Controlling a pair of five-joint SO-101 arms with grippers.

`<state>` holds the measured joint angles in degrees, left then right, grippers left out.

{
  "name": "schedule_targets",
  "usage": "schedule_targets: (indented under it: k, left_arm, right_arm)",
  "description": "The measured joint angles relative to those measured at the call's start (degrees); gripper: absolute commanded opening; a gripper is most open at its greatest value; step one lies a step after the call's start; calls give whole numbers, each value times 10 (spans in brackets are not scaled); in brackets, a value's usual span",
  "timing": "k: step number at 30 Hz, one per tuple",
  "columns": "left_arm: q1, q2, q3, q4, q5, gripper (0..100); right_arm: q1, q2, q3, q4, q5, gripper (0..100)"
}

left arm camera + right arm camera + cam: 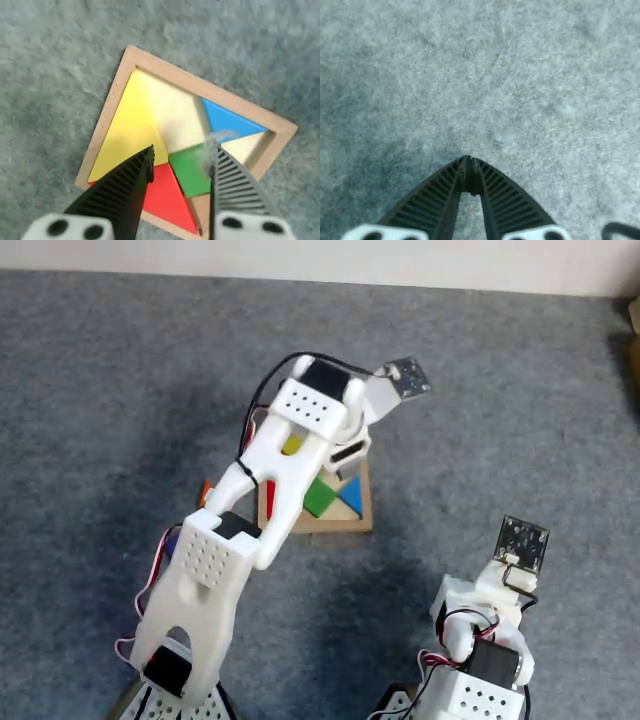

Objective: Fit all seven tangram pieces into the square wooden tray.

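Observation:
The square wooden tray lies on the grey carpet, under my left arm in the high view. Inside it I see a large yellow triangle, a blue triangle, a green square and a red triangle. Whether the pale area between them is a piece or bare floor, I cannot tell. My left gripper hangs open above the green square with nothing in it. My right gripper is shut over bare carpet, well away from the tray.
An orange piece lies on the carpet just left of the tray, partly hidden by my left arm. My right arm sits folded at the front right. Carpet stretches all around.

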<state>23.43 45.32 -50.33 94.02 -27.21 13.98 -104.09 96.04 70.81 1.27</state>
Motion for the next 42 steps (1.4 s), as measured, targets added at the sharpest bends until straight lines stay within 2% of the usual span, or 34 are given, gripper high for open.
schedule_targets:
  k: [7,14,19,29,34,42]
  left_arm:
    - [17,18,-5,23,-2,181]
    - [-4,63,-5,-41,-2,181]
    - [-22,74,-5,-50,-1,181]
    - [3,73,-69,33,4,181]
    - [38,73,-78,37,16,181]
    - [40,134,-89,19,18,181]
  right_arm:
    - [0,0,0,0,0,5]
    - [0,0,0,0,0,5]
    - [0,0,0,0,0,5]
    - [0,0,0,0,0,5]
    - [0,0,0,0,0,5]
    - [0,0,0,0,0,5]
